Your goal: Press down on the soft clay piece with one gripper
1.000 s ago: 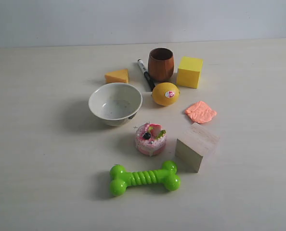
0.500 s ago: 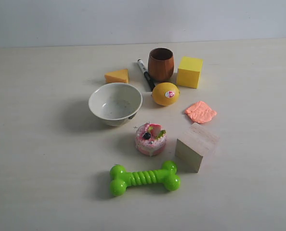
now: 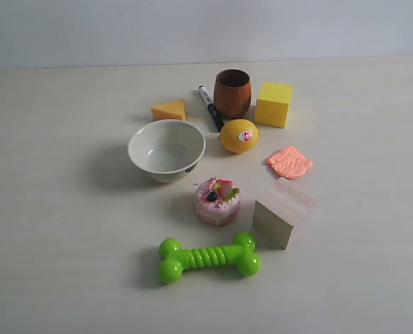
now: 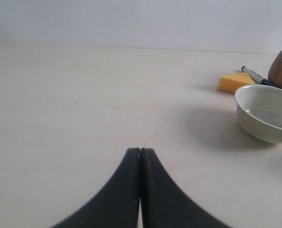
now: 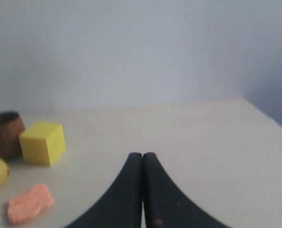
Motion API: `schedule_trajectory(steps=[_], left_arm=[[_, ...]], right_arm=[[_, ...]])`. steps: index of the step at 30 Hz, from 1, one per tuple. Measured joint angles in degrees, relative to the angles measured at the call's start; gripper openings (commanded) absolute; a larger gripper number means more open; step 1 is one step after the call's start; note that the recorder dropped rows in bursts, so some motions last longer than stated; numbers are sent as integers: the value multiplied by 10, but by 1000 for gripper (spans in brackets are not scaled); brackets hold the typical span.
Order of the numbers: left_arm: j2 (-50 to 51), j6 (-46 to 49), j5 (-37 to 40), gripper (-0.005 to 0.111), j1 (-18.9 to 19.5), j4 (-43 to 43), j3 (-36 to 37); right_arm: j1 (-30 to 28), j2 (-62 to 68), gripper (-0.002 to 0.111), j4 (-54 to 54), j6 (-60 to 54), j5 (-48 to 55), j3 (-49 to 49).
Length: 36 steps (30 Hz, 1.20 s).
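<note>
The soft clay piece (image 3: 290, 162), a flat salmon-pink ridged lump, lies on the table to the right of the lemon (image 3: 238, 136). It also shows in the right wrist view as the same clay piece (image 5: 30, 203), off to one side of my right gripper (image 5: 142, 155), which is shut with nothing in it. My left gripper (image 4: 140, 150) is shut and empty over bare table, far from the clay. Neither gripper appears in the exterior view.
Around the clay stand a yellow cube (image 3: 274, 104), a brown wooden cup (image 3: 232, 93), a black marker (image 3: 209, 106), an orange cheese wedge (image 3: 169, 110), a white bowl (image 3: 166, 149), a pink cake toy (image 3: 217, 201), a wooden block (image 3: 284, 211) and a green bone toy (image 3: 208, 258).
</note>
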Motion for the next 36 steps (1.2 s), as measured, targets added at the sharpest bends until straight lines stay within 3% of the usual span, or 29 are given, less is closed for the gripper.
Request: schedule_trajectory(steps=[6,19,25,30,36], left_arm=[[0,0,0,0,0,0,0],[0,0,0,0,0,0,0],[0,0,0,0,0,0,0],[0,0,0,0,0,0,0],[0,0,0,0,0,0,0]], right_arm=[[0,0,0,8,0,-150,0],[0,0,0,17,3,-221,0],[0,0,0,27,81,-288,0],[0,0,0,2,101,-255,-58],[0,128,0,-10,103,-104,-247]])
